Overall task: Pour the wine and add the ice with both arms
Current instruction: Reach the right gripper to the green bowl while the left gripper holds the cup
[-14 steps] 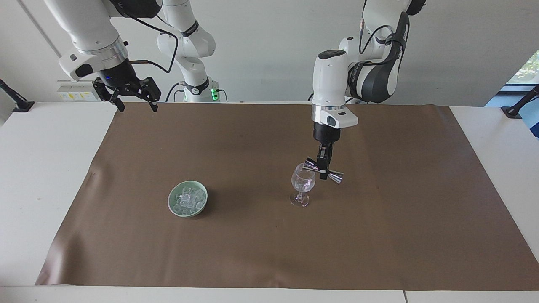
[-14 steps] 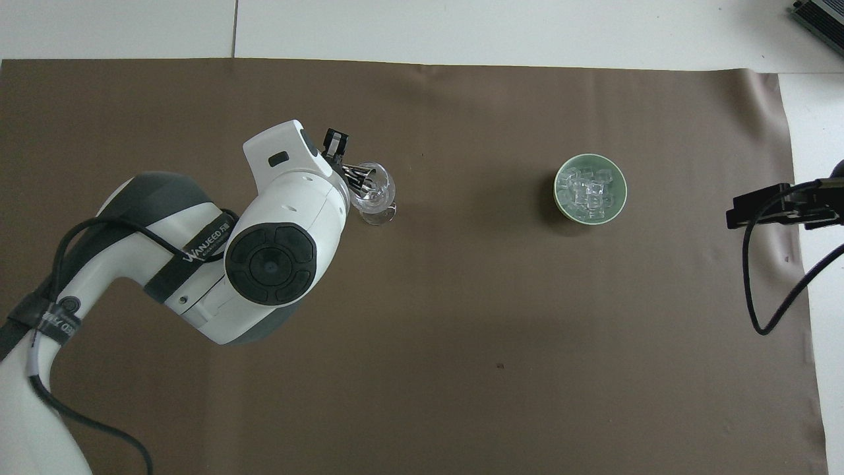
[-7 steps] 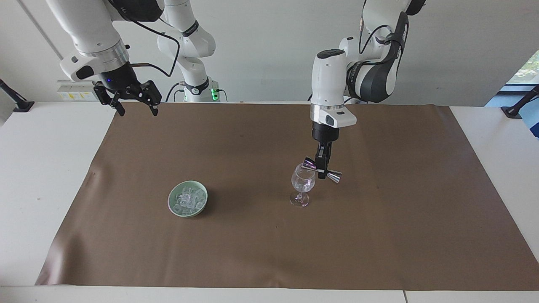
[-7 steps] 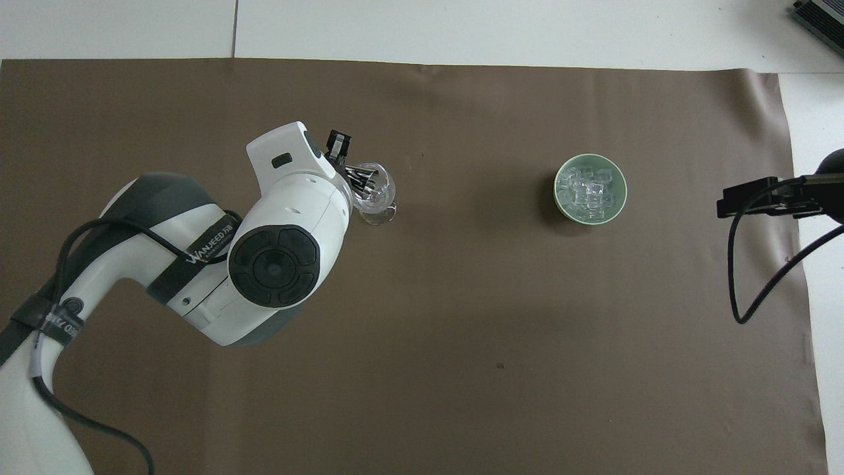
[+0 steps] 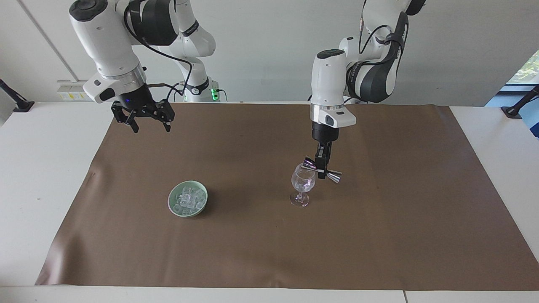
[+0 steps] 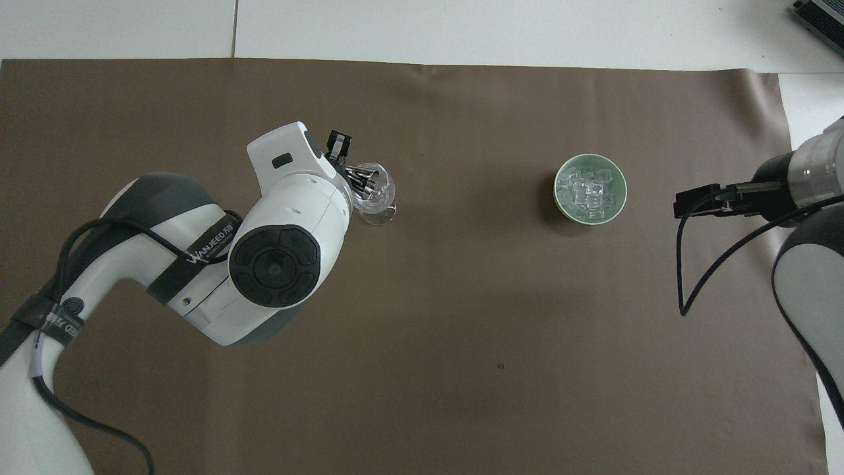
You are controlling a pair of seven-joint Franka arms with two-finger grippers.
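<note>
The wine shows only as a small metallic jigger (image 5: 333,175), tipped sideways with its mouth over the rim of the clear stemmed glass (image 5: 302,185). My left gripper (image 5: 323,170) is shut on the jigger's waist, just above the glass. From overhead the jigger (image 6: 360,177) lies across the glass (image 6: 378,196), beside the left gripper (image 6: 338,146). Ice cubes (image 5: 188,199) fill a pale green bowl (image 5: 170,202). My right gripper (image 5: 151,128) hangs open and holds nothing, high over the mat's right side. In the overhead view the right gripper (image 6: 689,203) is beside the bowl (image 6: 559,198) of ice (image 6: 589,192).
A brown mat (image 5: 379,235) covers most of the white table (image 5: 42,176). The bowl and the glass stand about mid-mat, well apart from each other. A black cable (image 6: 686,277) loops down from the right wrist.
The right arm has swung in over the mat toward the bowl and come lower, still open. The left gripper and the tipped jigger have barely moved.
</note>
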